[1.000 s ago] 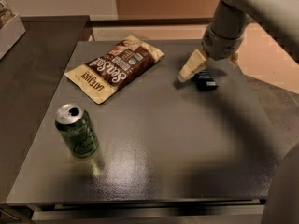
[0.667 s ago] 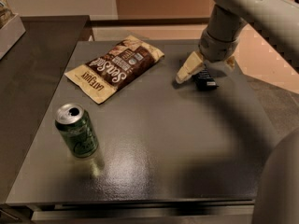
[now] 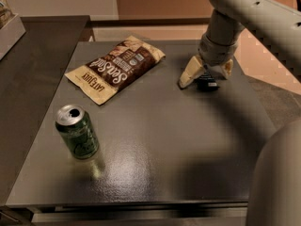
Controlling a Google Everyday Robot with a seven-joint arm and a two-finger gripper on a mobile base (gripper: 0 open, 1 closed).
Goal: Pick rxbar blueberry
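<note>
Near the far right corner of the dark grey tabletop (image 3: 164,140), the cream-fingered gripper (image 3: 206,79) stands low, fingers spread astride the small flat navy-blue rxbar blueberry wrapper (image 3: 207,84). A tan-and-brown chip bag (image 3: 115,68) lies toward the far left corner; a green drink can (image 3: 77,132) stands upright near the left edge.

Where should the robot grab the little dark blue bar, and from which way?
Probably from above, across its width: the rxbar blueberry lies flat on the table. The gripper sits over it toward the far right, jaws apart.
</note>
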